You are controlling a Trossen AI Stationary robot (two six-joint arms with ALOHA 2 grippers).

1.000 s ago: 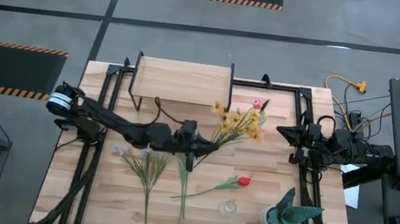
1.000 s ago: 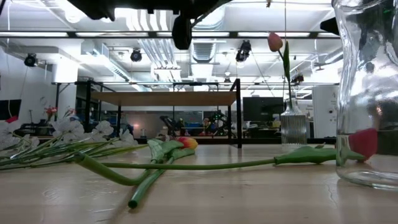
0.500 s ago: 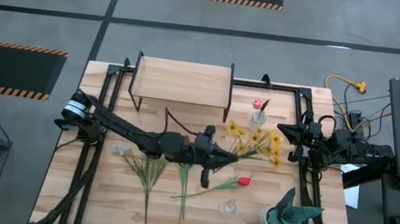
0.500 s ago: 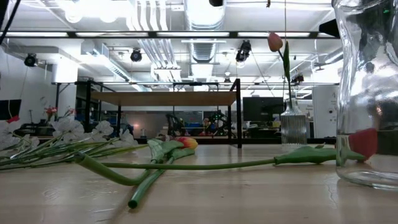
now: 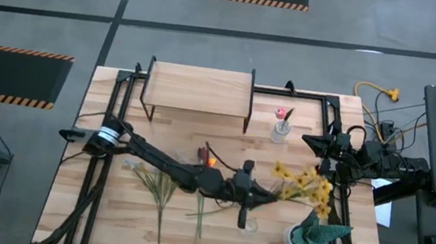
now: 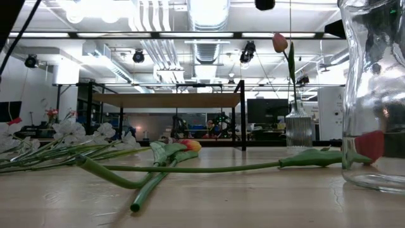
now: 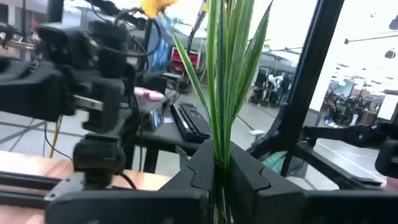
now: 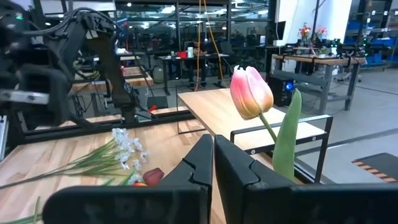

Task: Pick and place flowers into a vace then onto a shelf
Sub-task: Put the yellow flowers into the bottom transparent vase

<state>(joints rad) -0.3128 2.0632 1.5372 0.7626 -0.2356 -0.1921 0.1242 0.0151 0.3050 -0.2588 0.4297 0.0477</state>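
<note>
My left gripper [image 5: 266, 194] is out over the table's right half, shut on the yellow sprig [image 5: 304, 183], whose blooms spread toward the potted plant. An empty clear glass vase [image 5: 249, 224] stands just nearer the front edge. A second small vase [image 5: 281, 131] at the far right holds a pink tulip [image 8: 250, 93]. White blooms [image 5: 156, 181] and loose green stems [image 5: 199, 211] lie on the table. The red tulip [image 6: 370, 145] shows only behind the glass vase in the low view. The shelf [image 5: 199, 86] stands at the far edge. My right gripper [image 5: 309, 141] waits shut at the right edge. My left gripper pinches the sprig's bundled green stems [image 7: 219, 134] between its two fingers. The fingers lie about level and point toward the table's right edge. The stems run on past the fingertips to the yellow blooms [image 5: 310, 186]. The sprig is lifted clear of the table.
A green spiky plant in a white pot [image 5: 314, 236] stands at the near right corner, close under the blooms. A yellow-orange tulip [image 6: 190, 145] lies among the stems. Black frame rails [image 5: 332, 194] run along the table's left and right sides.
My left gripper has carried the yellow sprig from the table's middle toward the right and near edges, rolling a little. The blooms have gone from beside the small vase to above the potted plant. The sprig has stayed clear of the table. My right gripper has kept still.
</note>
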